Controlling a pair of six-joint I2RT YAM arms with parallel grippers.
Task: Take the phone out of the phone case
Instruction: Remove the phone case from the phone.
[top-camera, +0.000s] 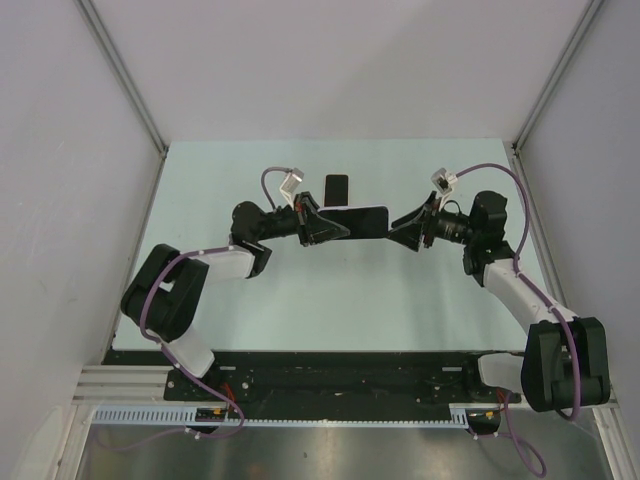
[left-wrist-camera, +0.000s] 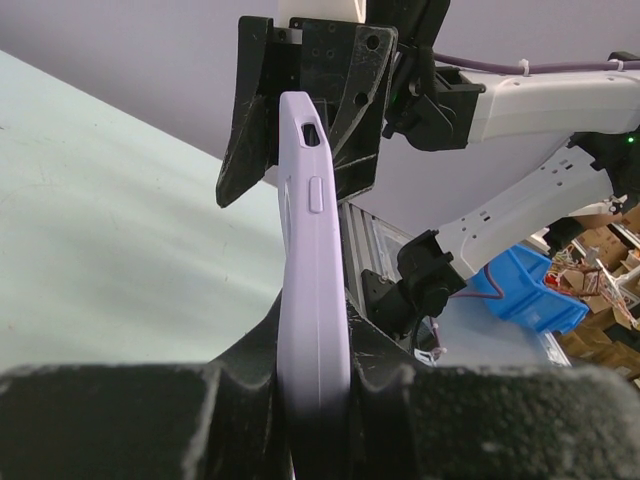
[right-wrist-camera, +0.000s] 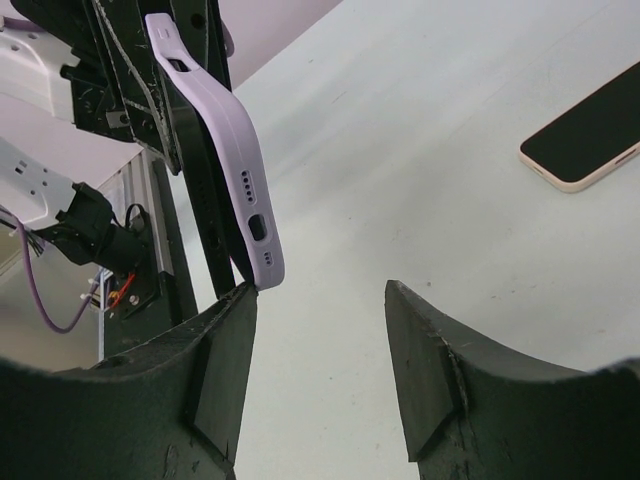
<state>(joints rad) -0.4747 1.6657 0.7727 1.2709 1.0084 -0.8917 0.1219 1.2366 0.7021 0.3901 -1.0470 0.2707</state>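
L tool (left-wrist-camera: 315, 385) clamped on bent lilac case (left-wrist-camera: 312, 270), R tool (right-wrist-camera: 320, 340) jaws apart, empty, another phone (right-wrist-camera: 588, 138) lying separate

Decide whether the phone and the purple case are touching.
Touching. The right wrist view shows the phone in the purple case held aloft; another phone lies flat on the table, well clear.

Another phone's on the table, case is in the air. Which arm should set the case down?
Left: the left end effector is shut on the lavender case, so it could lower it. The right end effector is open, the case's tip beside one finger, ungripped. Another phone lies apart on the table.
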